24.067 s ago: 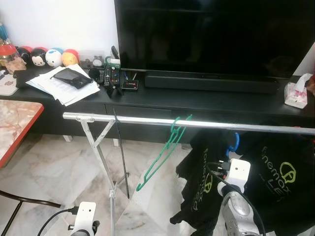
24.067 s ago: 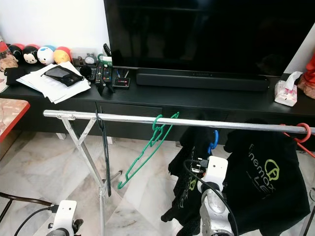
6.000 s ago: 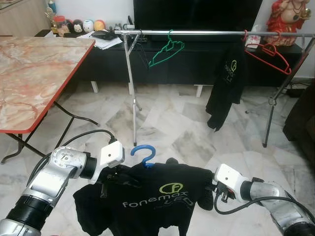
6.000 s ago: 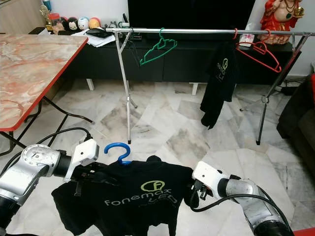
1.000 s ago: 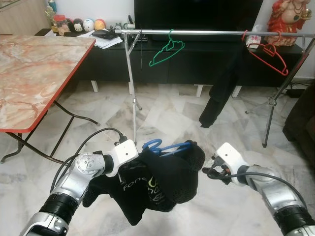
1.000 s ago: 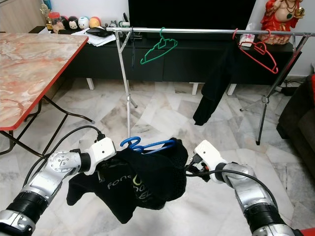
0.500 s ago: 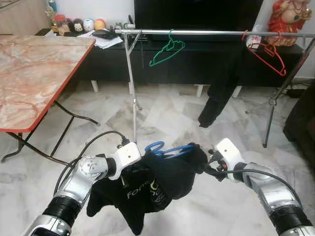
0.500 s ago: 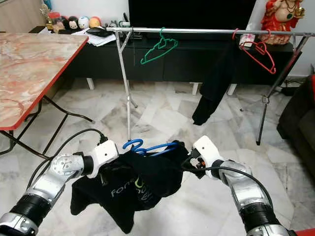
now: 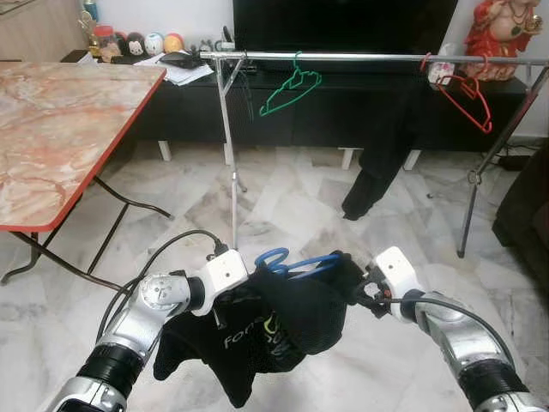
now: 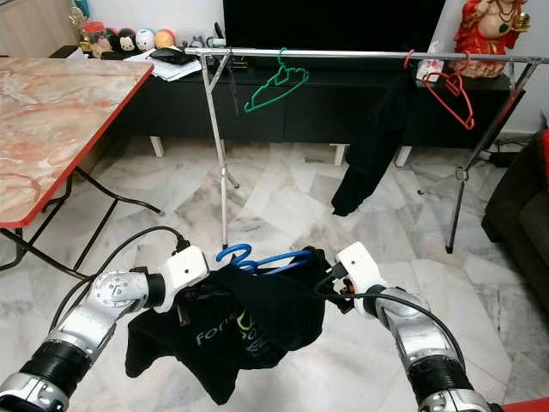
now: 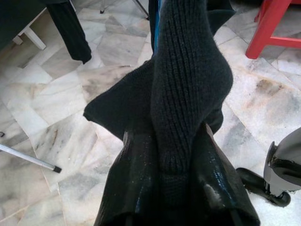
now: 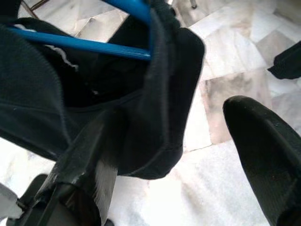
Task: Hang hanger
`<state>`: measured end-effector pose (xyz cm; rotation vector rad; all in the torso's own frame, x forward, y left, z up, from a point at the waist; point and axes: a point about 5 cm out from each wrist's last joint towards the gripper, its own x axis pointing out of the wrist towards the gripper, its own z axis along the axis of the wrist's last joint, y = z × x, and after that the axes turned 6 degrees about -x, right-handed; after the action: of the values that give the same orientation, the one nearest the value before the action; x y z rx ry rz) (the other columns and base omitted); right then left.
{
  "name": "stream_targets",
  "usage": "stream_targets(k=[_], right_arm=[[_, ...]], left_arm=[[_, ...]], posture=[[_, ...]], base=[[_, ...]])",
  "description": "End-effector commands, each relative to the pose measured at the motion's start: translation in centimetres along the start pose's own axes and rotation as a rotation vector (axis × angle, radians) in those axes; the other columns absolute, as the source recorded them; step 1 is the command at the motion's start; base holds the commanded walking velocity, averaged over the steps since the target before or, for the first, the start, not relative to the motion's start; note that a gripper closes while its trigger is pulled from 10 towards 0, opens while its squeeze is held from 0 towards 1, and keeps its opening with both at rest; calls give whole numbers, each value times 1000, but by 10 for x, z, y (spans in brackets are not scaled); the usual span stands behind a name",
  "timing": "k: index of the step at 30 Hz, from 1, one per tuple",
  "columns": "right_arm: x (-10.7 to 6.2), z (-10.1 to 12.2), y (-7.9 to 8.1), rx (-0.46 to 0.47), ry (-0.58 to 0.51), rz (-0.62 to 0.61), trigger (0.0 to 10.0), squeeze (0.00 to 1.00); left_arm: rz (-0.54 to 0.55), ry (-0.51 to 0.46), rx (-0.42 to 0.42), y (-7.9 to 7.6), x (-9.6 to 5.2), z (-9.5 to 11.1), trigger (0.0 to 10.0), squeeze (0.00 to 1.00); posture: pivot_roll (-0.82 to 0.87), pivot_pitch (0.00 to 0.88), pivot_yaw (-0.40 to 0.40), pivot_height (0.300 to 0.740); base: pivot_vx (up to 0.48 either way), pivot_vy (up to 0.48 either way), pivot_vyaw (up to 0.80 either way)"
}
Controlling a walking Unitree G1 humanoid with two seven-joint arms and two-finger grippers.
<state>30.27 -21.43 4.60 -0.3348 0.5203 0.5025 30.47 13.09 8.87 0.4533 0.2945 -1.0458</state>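
Left hand (image 11: 176, 188): clenched on black shirt (image 9: 292, 309)
Right hand (image 12: 174, 155): released, one finger under shirt
Blue hanger (image 9: 296, 262): inside shirt, above floor

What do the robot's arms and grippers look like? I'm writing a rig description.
Both arms are silver metal with black ribbed forearm sleeves, white boxy wrist modules and looping black cables. The left gripper and right gripper have long glossy black fingers.
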Motion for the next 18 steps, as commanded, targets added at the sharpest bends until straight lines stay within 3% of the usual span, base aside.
stream_targets(k=[1,2,3,4,18], right_arm=[[1,5,-2,24,-35,-11,10000,0],[1,5,-2,32,-45,-13,9373,0],[2,5,-2,37,-51,-16,9373,0],[3,5,-2,39,-52,-18,0,0],[5,-2,0,39,-33,-6,0,0]], left_arm=[[0,-44,21,2,-1,11,10000,0],[0,-44,21,2,-1,11,10000,0],[0,-44,21,2,-1,11,10000,0],[0,-43,20,1,-1,11,10000,0],[-18,-42,20,0,-1,11,10000,0]], posture=[[-74,0,-62,740],[-74,0,-62,740],[-74,0,-62,740],[-73,0,-63,740],[-70,0,-65,740]], base=[[0,0,0],[0,0,0],[0,0,0],[0,0,0],[0,0,0]])
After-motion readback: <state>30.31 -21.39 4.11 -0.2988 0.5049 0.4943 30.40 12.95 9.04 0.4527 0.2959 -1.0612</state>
